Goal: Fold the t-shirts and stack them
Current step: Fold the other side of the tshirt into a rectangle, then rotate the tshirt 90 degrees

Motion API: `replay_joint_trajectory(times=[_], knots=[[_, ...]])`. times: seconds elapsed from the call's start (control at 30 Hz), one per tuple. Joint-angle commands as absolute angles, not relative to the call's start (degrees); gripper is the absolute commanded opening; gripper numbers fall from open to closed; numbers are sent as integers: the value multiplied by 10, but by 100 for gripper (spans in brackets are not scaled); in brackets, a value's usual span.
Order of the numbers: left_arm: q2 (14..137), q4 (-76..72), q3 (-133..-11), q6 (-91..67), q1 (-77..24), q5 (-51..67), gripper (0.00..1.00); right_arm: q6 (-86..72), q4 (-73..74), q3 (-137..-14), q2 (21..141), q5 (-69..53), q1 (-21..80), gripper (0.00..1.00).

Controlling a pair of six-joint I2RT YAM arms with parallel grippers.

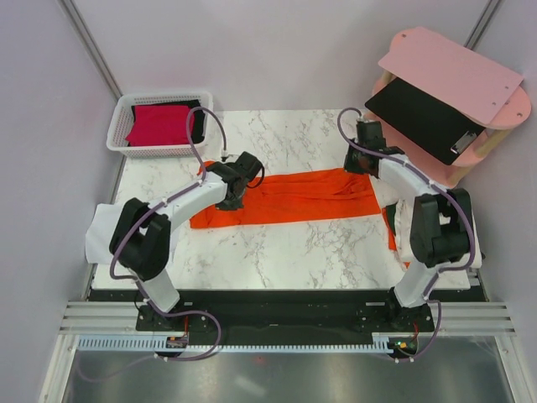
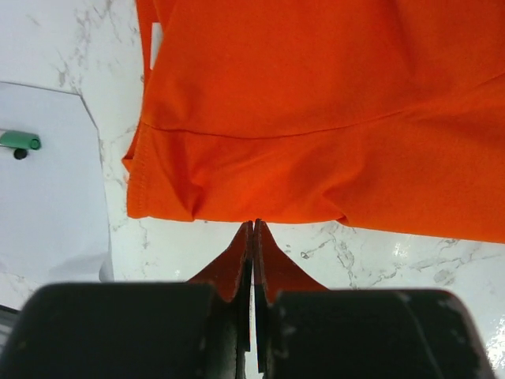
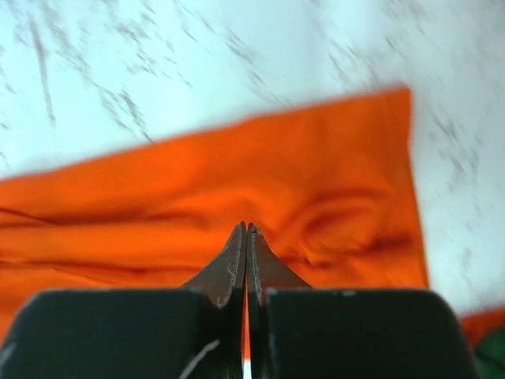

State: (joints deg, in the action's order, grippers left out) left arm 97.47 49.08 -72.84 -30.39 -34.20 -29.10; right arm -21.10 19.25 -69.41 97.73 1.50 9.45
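Note:
A bright orange t-shirt lies folded into a long strip across the middle of the marble table. My left gripper hangs over the strip's left part. In the left wrist view its jaws are pressed together with nothing between them, tips just short of the shirt's hem. My right gripper is at the strip's upper right end. In the right wrist view it is shut above the rumpled orange cloth. A crimson-red t-shirt and a black one lie in the basket.
The white basket stands at the back left. A pink two-level shelf at the back right carries a black clipboard. White paper with a green-capped pen lies at the left edge. A narrow orange piece lies by the right arm.

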Motion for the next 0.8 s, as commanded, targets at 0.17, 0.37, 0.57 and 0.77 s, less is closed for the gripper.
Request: replay_joint_trajectory(times=[0.17,0.37,0.57,0.77], knots=[[1024,449,-765,-325,-328,-251,2,-168,262,-848,1102,78,142,0],[1062,444,-761,-329,-287,-222,2,-165,289,-853,1143,106,143,0],[1106,444,-771,-321,-265,-203,2,-172,313,-855,1165,126,143,0],[1167,458,-824,-311,-250,-201,2,-171,364,-850,1179,154,145,0]])
